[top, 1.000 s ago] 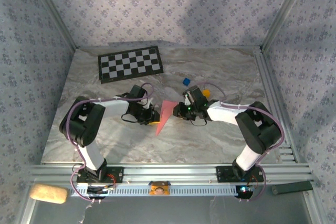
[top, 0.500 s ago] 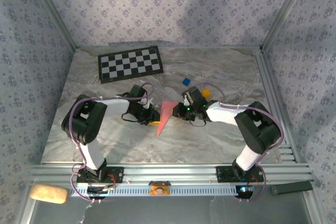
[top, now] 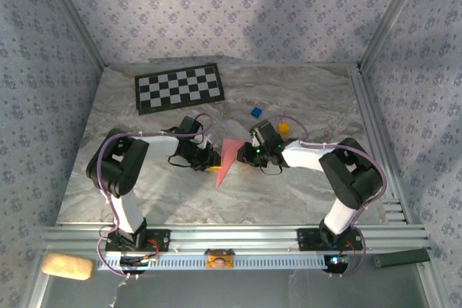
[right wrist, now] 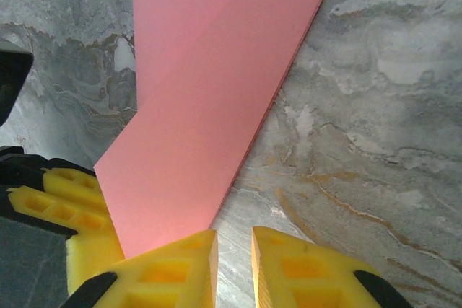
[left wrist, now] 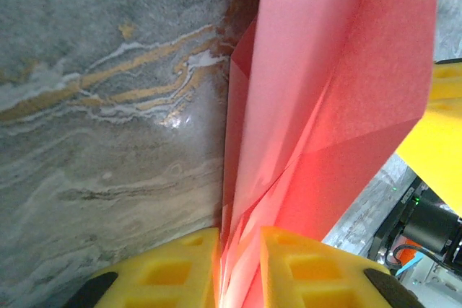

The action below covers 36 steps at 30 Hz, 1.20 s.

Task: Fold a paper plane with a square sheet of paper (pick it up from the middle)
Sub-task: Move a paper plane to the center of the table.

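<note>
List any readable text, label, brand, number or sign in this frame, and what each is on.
None can be read. The paper plane is plain salmon pink, unprinted on every face seen from both wrist cameras. The checkerboard mat carries squares, no characters. The yellow fingers of the left gripper and those of the right gripper bear no marking.

Both arms reach inward, low over table, wrists facing each other. Left gripper (left wrist: pixel 240 265) pinched tight, fingers nearly together. Right gripper (right wrist: pixel 234 265) fingers close, narrow gap between, clamping nothing.
</note>
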### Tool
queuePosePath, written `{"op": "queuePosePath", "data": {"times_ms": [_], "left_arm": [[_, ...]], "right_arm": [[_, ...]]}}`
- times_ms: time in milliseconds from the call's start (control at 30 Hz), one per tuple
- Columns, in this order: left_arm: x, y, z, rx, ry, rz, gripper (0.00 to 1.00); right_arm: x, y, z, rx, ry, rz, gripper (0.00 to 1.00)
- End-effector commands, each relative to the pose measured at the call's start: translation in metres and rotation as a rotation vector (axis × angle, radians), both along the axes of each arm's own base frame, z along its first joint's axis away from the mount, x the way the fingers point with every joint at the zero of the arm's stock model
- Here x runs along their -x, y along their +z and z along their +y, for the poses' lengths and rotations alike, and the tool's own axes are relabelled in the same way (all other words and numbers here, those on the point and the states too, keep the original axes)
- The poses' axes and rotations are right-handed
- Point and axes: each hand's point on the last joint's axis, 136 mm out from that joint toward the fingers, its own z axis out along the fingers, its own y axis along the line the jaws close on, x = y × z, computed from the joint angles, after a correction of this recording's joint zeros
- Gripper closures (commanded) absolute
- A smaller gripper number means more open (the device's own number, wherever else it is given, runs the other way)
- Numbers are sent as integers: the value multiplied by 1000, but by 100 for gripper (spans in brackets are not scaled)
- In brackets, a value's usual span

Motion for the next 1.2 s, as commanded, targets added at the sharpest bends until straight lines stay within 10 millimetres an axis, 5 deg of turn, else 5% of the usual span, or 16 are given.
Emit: {"op": "queuePosePath", "data": {"times_ms": [0, 367, 567, 867, 1167], "left_arm": [[1, -3, -12, 42, -43, -2, 83], [-4, 22, -24, 85, -76, -102, 99], [-9, 38, -21, 38, -76, -196, 100], [-13, 25, 2, -219, -60, -304, 100], [-10, 25, -3, -246, -86, -306, 100]], "right_arm": [[3, -9, -1, 15, -13, 19, 79], [3, -4, 1, 12, -14, 9, 79], [2, 10, 0, -10, -29, -18, 76], [-5, 37, 9, -100, -40, -122, 54], [-7, 21, 34, -93, 30, -70, 55]]}}
